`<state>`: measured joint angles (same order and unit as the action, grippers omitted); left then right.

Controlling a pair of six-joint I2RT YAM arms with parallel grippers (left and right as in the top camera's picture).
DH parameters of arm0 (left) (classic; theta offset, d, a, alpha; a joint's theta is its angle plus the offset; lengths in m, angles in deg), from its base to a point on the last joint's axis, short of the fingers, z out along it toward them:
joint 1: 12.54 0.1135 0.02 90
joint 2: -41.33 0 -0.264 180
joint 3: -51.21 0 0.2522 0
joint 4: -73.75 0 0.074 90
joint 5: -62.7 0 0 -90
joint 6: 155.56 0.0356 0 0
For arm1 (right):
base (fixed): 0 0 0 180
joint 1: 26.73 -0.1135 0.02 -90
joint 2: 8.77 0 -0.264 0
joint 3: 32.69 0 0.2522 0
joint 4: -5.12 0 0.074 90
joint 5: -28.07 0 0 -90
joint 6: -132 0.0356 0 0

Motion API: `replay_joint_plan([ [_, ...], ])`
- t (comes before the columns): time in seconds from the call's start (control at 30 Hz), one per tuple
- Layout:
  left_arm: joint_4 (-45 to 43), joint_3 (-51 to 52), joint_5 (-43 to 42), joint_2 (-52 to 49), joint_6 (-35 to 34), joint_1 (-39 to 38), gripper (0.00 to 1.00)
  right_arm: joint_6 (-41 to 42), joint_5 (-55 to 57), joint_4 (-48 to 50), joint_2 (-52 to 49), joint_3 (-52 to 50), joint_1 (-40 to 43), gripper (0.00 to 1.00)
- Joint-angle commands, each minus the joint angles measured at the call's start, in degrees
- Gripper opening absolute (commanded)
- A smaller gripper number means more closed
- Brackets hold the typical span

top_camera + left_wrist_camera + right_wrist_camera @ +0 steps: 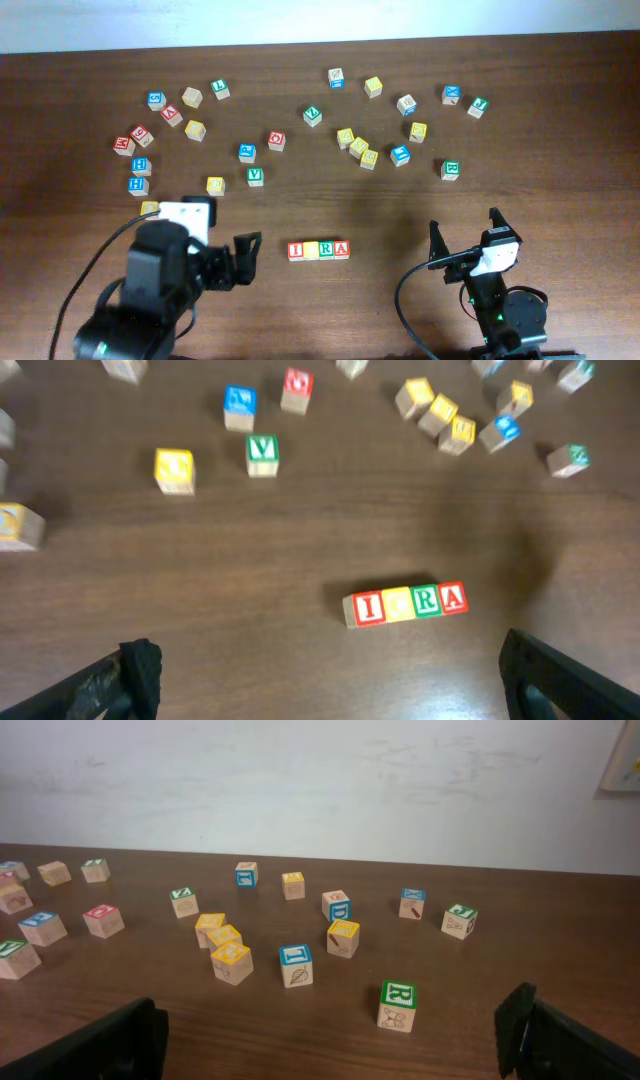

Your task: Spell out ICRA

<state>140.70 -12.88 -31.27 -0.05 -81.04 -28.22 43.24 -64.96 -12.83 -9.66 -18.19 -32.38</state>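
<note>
Four cubes stand side by side in a row near the table's front middle: red I (pixel 297 250), yellow C (pixel 312 250), green R (pixel 327 250), red A (pixel 342 250). The left wrist view shows the same row, I (pixel 368 608), C (pixel 398 604), R (pixel 427 601), A (pixel 453 598), touching each other and slightly slanted. My left gripper (pixel 243 260) (pixel 325 685) is open just left of the row, nothing between its fingers. My right gripper (pixel 466 232) (pixel 330 1040) is open and empty, well to the right of the row.
Many loose letter cubes lie scattered over the far half of the table. Nearest are a green V (pixel 255 176), a yellow cube (pixel 215 185) and another green R (pixel 450 169) (pixel 397 1005). A yellow cube (pixel 150 207) is partly hidden from above by the left arm.
</note>
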Motion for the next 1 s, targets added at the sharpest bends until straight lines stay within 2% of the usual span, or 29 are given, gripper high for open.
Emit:
replay_joint_plan([
  [0.0, 4.50, 0.04, -0.96, 8.55, 3.39, 4.57, 0.99, -0.39, 0.24, -0.13, 0.68, -0.42, 0.48, 0.98],
  [0.1, 9.46, 0.04, -0.90, 14.08, 3.41, 8.17, 0.99, -0.39, 0.24, -0.11, 0.68, -0.42, 0.48, 0.98],
  [0.2, 9.44, 0.20, -0.74, 16.85, 6.51, 11.85, 0.99, -0.39, 0.24, -0.13, 0.68, -0.42, 0.48, 0.98],
  [0.3, 9.03, 1.64, -0.96, 19.32, 8.35, 12.11, 0.99, -0.39, 0.24, -0.11, 0.68, -0.42, 0.48, 0.98],
  [0.63, -10.16, 23.71, -1.20, 33.62, 10.23, 17.44, 0.99, -0.39, 0.24, -0.13, 0.68, -0.42, 0.48, 0.98],
  [0.97, -30.71, 37.73, -7.04, 41.09, 11.50, 19.85, 0.99, -0.39, 0.24, -0.11, 0.68, -0.42, 0.48, 0.98],
])
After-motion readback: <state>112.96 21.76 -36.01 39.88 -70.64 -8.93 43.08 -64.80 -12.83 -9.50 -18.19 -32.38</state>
